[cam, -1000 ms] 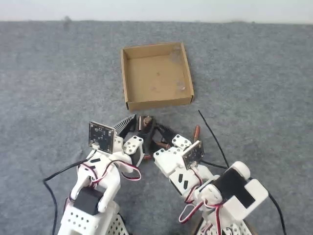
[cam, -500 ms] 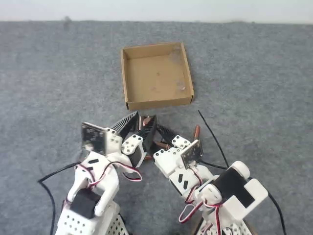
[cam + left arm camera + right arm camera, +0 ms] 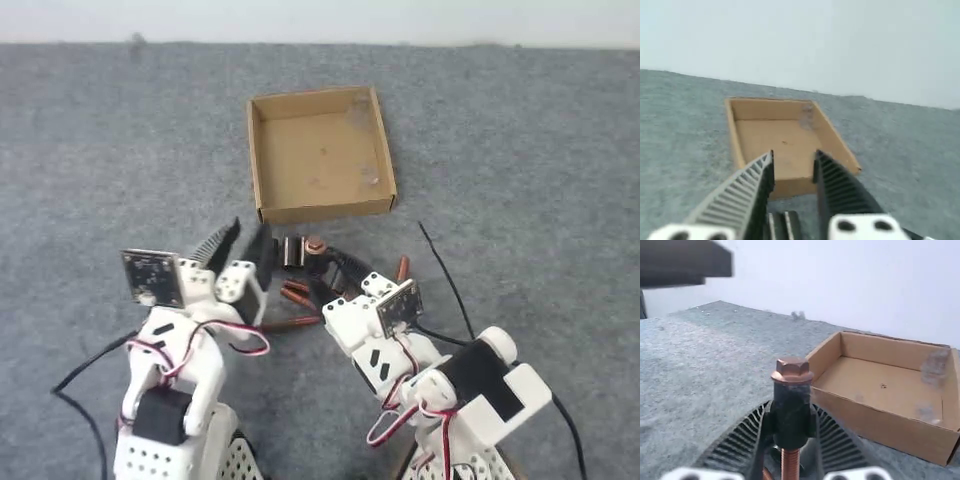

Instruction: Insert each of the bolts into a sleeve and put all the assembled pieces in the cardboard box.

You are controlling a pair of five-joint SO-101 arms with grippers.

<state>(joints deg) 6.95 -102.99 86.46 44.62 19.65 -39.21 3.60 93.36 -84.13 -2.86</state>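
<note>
Right claw (image 3: 322, 258) (image 3: 790, 432): clenched on a black sleeve (image 3: 790, 415), held upright. A copper bolt (image 3: 791, 369) (image 3: 316, 245) sits in the sleeve, its hex head above the top and its threaded shank showing below. This assembly is just in front of the cardboard box (image 3: 255, 150) (image 3: 875, 427) (image 3: 732, 130), outside it.

Left claw (image 3: 248, 238) (image 3: 792, 170): released, nothing between its fingers, near the box's front wall.

A dark piece (image 3: 293, 252) lies on the counter (image 3: 520, 150) just beside the held assembly; I cannot tell if it is a sleeve.

Loose bolts (image 3: 292, 323) lie on the counter between the 2 arms, and 1 further bolt (image 3: 403, 267) lies by the right arm.
</note>
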